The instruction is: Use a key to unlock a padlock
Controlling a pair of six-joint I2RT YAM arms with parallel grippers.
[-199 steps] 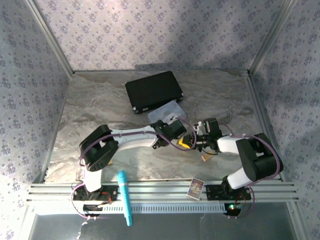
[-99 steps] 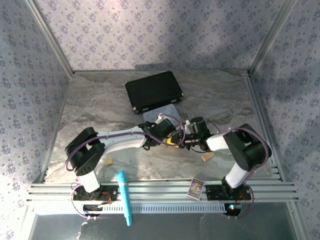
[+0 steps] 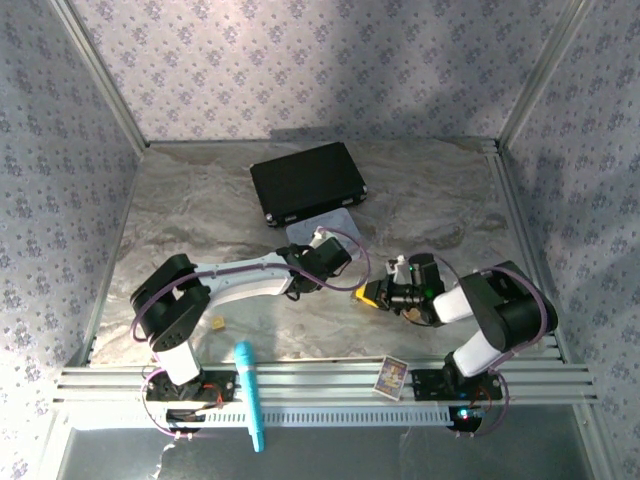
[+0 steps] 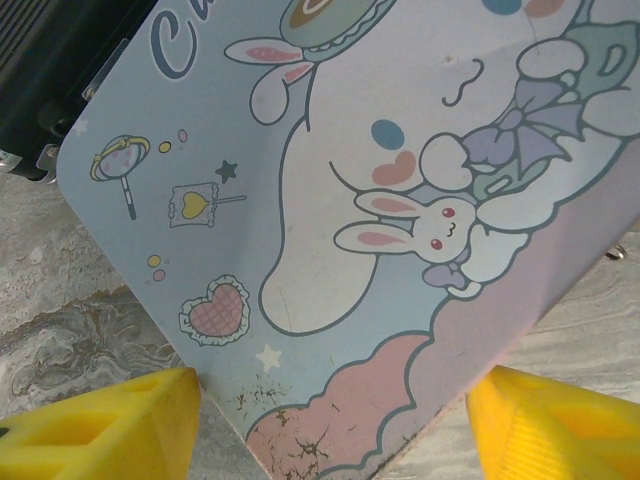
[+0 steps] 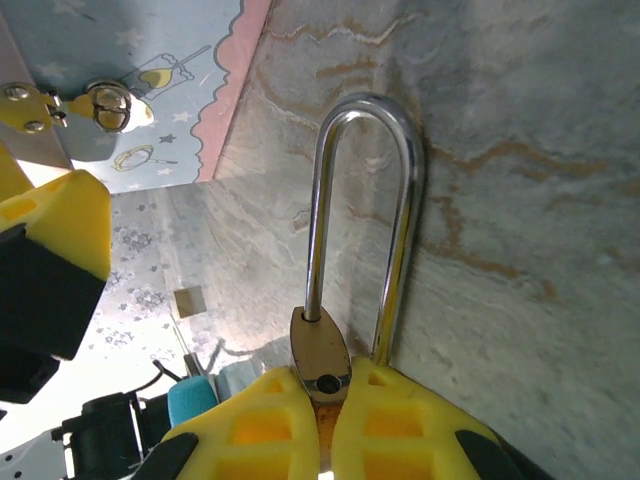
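Top view: the right claw is found low over the table, at about 4 o'clock from the table's middle, pointed toward 9 o'clock. The left claw is seen at 10 o'clock of it, near but apart, over the 7 o'clock corner of the pastel tin. A black case lies at 12 o'clock of the tin; touching or just beside cannot be told.

Right wrist view: the padlock is pinched by its brass body between the two yellow fingers, which are pressed in on it. The shackle is pointed toward 12 o'clock in this view. One leg is seated in the body; the other leg's foot is hidden behind a finger. The marbled table is close behind; contact cannot be told.

Left wrist view: the left claw's fingers are spread wide with nothing between them. The tin's lid, printed with cartoon rabbits, is seen beneath.

Noted toward the near edge, top view: a teal pen at 7 o'clock, a small card at 5 o'clock, a small cube at 8 o'clock.
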